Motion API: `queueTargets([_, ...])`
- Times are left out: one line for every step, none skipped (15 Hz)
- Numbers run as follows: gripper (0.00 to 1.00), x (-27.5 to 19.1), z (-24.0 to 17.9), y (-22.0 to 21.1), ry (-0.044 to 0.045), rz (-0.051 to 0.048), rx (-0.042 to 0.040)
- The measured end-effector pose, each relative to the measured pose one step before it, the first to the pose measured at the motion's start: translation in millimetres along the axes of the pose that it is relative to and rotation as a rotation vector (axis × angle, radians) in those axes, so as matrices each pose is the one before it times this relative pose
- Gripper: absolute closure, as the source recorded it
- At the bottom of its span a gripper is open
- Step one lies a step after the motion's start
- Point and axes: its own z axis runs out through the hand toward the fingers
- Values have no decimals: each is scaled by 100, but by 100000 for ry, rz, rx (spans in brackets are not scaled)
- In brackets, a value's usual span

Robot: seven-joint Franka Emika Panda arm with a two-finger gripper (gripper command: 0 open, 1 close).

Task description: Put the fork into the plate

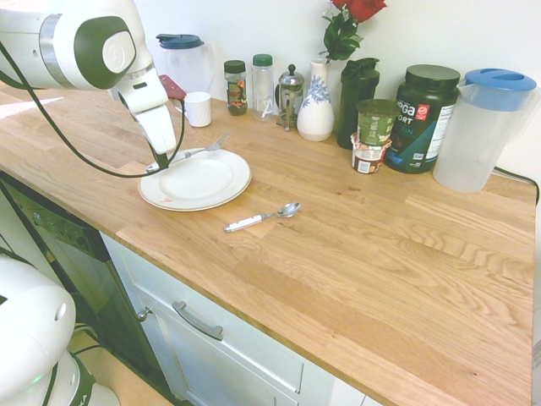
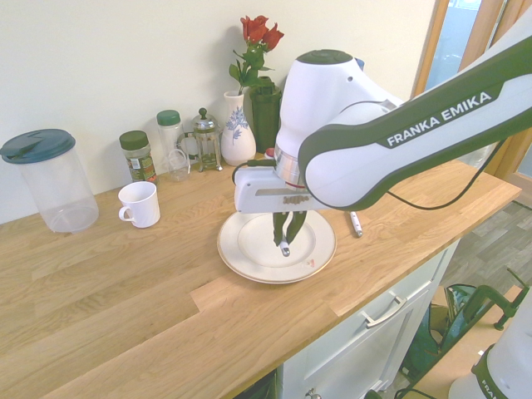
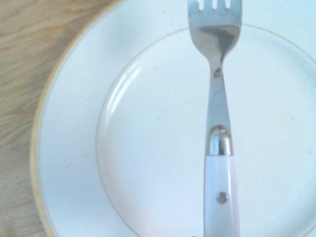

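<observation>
My gripper (image 1: 161, 161) is shut on the white handle of the fork (image 1: 199, 152), holding it roughly level just over the plate (image 1: 203, 186). The silver tines point toward the wall and reach past the plate's far rim. In the second exterior view the gripper (image 2: 288, 233) hangs over the middle of the plate (image 2: 258, 249), and the arm hides most of the fork. Seen from the wrist, the fork (image 3: 219, 123) lies across the plate's shallow centre (image 3: 123, 148), with its tines over the wide rim.
A white-handled spoon (image 1: 262, 217) lies on the wooden counter just right of the plate. Along the wall stand a white mug (image 1: 198, 108), spice jars, a French press (image 1: 290, 95), a vase with roses (image 1: 315, 106), tubs and two clear pitchers (image 1: 486, 127). The counter's front edge is close to the plate.
</observation>
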Motion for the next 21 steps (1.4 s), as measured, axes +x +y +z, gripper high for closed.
queueTargets([100, 56, 512, 380, -454, 280, -263])
queueTargets([100, 29, 475, 257, -451, 130, -209])
queueTargets([100, 31, 390, 196, -481, 95, -337])
queueTargets([100, 1, 445, 131, -462, 113, -494])
queueTargets([100, -58, 517, 107, -180, -87, -696])
queueTargets([100, -74, 436, -7, -158, -131, -576])
queueTargets([100, -45, 322, -32, -169, -18, -288])
queueTargets([100, -32, 228, -11, -154, 24, -281])
queueTargets([0, -32, 83, -8, -90, -64, -62])
queueTargets([0, -37, 49, 7, -494, 486, -120])
queueTargets([0, -50, 68, 13, -650, 144, -180])
queueTargets([0, -45, 57, 6, -378, -208, -135])
queueTargets([0, -14, 0, 0, -231, -116, 3])
queueTargets([0, -1, 1, 1, -48, -154, -4])
queueTargets([0, 6, -4, -5, 2, -64, 7])
queueTargets([0, 14, 12, 8, 2, -45, -89])
queueTargets([0, 10, 0, -1, 3, -57, -12])
queueTargets([0, 22, -16, -17, 5, -29, 47])
queueTargets([0, 9, -61, -60, -6, -14, 160])
queueTargets([0, 10, -122, -120, -14, -4, 326])
queueTargets([0, 38, -136, -135, -4, 55, 359])
